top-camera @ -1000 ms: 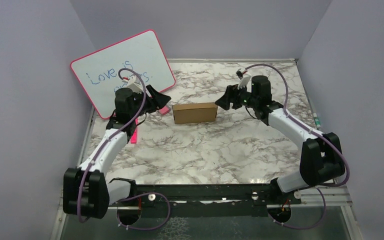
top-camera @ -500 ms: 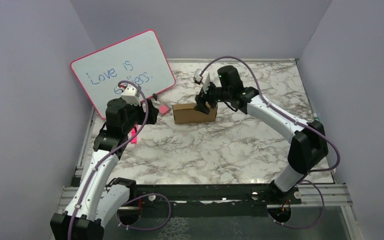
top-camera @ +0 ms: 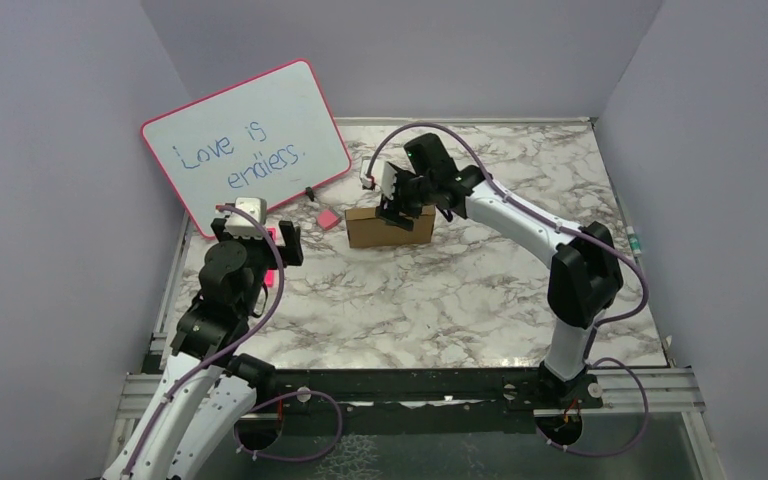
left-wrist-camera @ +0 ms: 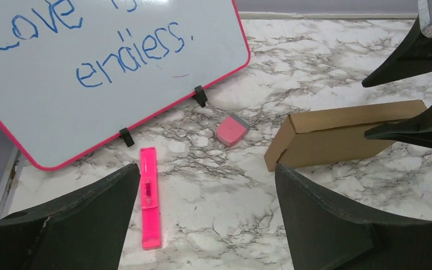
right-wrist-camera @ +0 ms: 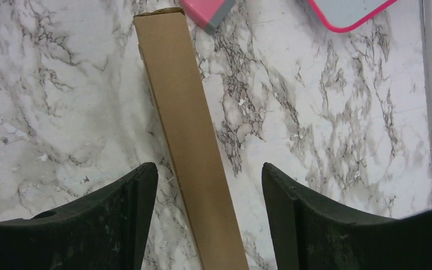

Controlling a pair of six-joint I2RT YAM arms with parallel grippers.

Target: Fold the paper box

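We logged right gripper (right-wrist-camera: 207, 169) swung in over paper box (top-camera: 365, 230), jaws spread astride it. Left gripper (left-wrist-camera: 206, 169) pulled back toward 7 o'clock, jaws apart, empty. Grasp likely next.

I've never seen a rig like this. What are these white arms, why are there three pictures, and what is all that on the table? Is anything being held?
This robot has a left arm and a right arm, bolted to a marble-patterned table. Each ends in a two-finger gripper. The wide picture comes from a fixed camera above and behind them. The other two come from a small camera on each wrist, so the dark shapes at the bottom are that arm's own fingers.

On the table lie a brown paper box, a pink marker and a pink eraser. A pink-framed whiteboard stands tilted at the far left.

The right gripper is open, with a finger on either side of the box. The left gripper is open and holds nothing.
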